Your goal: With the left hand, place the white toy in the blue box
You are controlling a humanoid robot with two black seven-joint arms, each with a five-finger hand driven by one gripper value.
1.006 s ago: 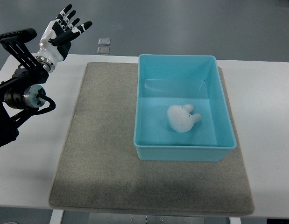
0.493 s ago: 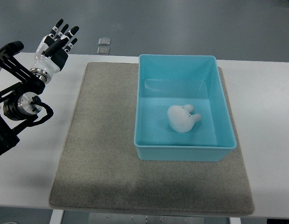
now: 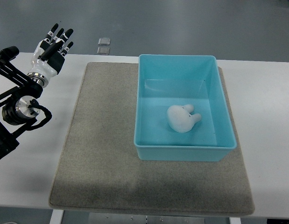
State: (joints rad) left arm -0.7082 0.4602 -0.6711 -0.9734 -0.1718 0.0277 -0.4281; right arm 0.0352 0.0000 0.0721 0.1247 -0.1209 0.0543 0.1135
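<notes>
The white toy (image 3: pixel 182 118), a small plush with two stubby ears, lies on the floor of the blue box (image 3: pixel 220 91), slightly right of its middle. My left hand (image 3: pixel 52 44) is far from it at the upper left, over the white table's back edge, fingers straight and spread, holding nothing. Its black arm runs down along the left edge of the picture. No right arm shows.
The box stands on a grey mat (image 3: pixel 102 140) that covers most of the white table (image 3: pixel 265 112). Two small square tiles (image 3: pixel 103 45) lie on the floor beyond the table's far edge.
My left hand has drawn back leftward and slightly down, away from the box, its fingers closer together than before. The toy and box have not moved.
</notes>
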